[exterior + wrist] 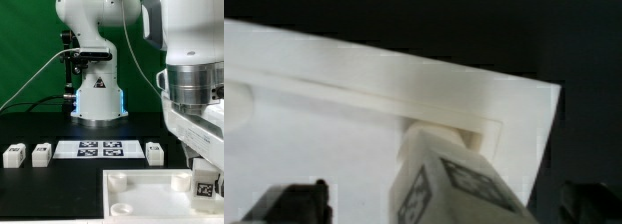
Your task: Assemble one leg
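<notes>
One leg (205,183), a small white block with a square tag, stands tilted at the tray-like piece's (140,197) corner on the exterior view's right. In the wrist view the leg (450,178) reaches down with its far end at the corner socket (452,128). My gripper (204,168) straddles the leg. Its dark fingers (297,204) stand wide apart, and white tray shows between the finger and the leg, so it is open. Three more legs lie on the black table, two (13,154) (41,153) at the exterior view's left and one (154,152) right of middle.
The marker board (97,149) lies flat between the loose legs. The arm's base (97,95) stands behind it, with cables and a green backdrop. The tray has another round socket (118,180) at its left far corner.
</notes>
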Tool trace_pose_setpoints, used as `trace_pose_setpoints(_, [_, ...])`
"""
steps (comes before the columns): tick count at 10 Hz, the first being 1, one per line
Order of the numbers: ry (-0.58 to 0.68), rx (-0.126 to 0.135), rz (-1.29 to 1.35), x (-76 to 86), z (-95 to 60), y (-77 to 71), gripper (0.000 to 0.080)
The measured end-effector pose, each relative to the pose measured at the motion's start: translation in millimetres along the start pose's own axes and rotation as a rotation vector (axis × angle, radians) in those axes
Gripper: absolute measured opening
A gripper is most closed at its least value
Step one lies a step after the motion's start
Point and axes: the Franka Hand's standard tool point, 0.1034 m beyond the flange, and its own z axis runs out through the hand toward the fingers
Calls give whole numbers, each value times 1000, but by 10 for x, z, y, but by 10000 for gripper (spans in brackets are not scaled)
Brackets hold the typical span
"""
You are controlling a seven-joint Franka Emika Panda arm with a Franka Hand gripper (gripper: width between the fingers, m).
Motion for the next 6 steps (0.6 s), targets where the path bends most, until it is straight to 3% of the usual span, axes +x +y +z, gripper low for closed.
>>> trace_pose_setpoints(2, [-17, -21, -299, -55, -37, -26, 649])
trace_pose_setpoints(4, [-25, -21, -537, -89, -37, -55, 649])
trace_pose_setpoints(6, [-23, -15, -772, -26, -40, -46, 649])
